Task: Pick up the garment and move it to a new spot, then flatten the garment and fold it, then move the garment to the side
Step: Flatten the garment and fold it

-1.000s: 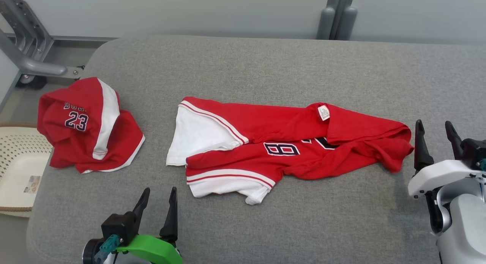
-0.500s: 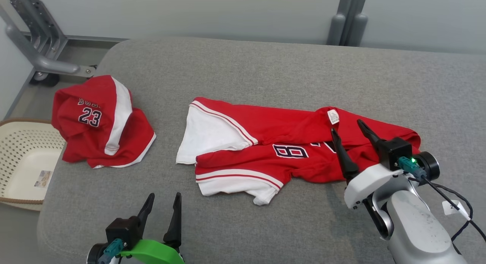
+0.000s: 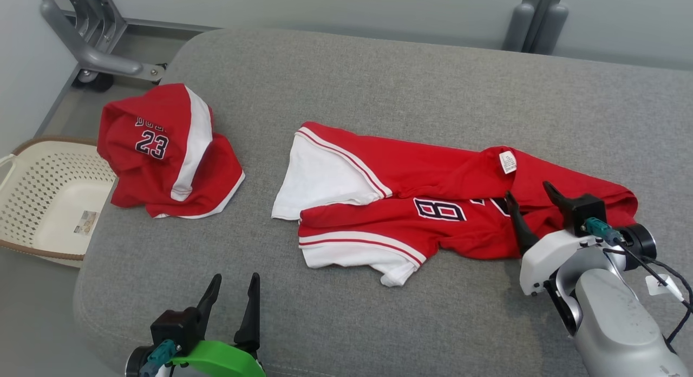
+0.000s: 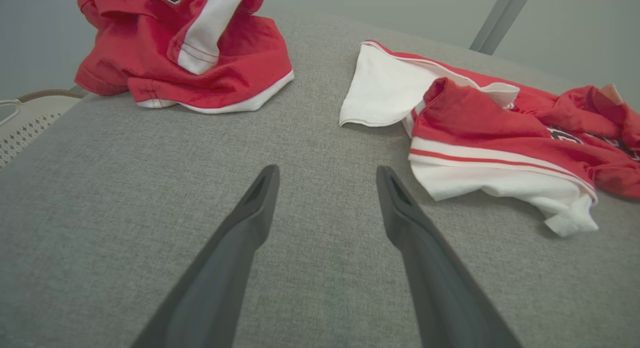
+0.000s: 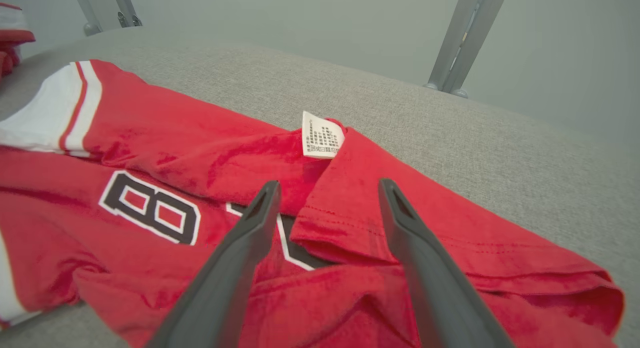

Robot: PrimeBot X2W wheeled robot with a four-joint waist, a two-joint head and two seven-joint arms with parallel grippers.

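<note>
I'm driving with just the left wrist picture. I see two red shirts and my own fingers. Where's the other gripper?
Observer: The right gripper is open over the right end of the long red garment, its fingers either side of a fold.
Operator: Is anything sticking out there?
Observer: Yes, a small white tag stands up just past the fingertips.
Operator: My picture cuts off the number on the crumpled one. What is it?
Observer: The crumpled garment reads 23.
</note>
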